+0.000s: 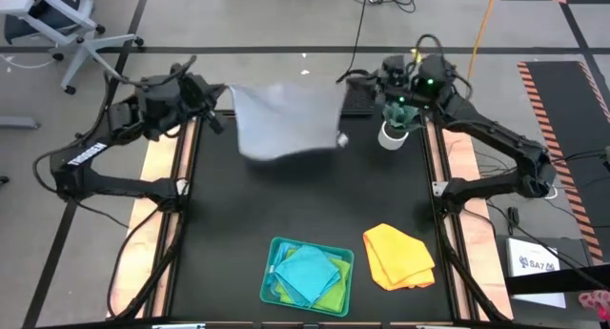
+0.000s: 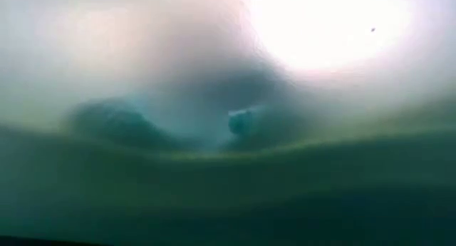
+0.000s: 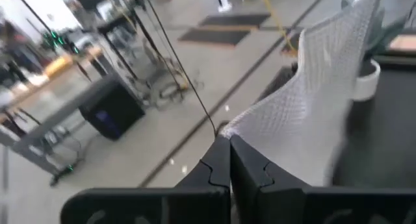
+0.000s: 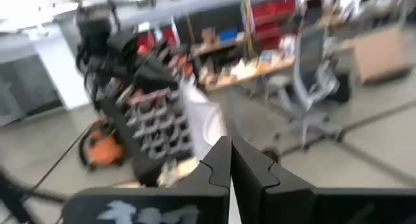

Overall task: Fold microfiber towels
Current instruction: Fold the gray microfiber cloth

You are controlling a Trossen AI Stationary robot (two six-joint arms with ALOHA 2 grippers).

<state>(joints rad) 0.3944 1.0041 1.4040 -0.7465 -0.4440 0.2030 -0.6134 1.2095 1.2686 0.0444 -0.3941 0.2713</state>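
Stretching the pale grey towel (image 1: 286, 122) aloft near the frame's top, left end effector (image 1: 221, 105) and right end effector (image 1: 345, 81) each pinch a corner, apparently readying it to be laid flat on the table (image 1: 286, 215).

We see the right claw (image 4: 229, 160) with its two dark fingers (image 4: 218, 165) pressed together on a pale grey-white towel (image 4: 203, 120), which rises from the fingertips as a narrow strip. Behind it stand a dark robot arm (image 4: 107, 49), a cluttered shelf (image 4: 260, 55), a grey office chair (image 4: 312, 94) and an orange object (image 4: 104, 146) on the floor (image 4: 383, 133).
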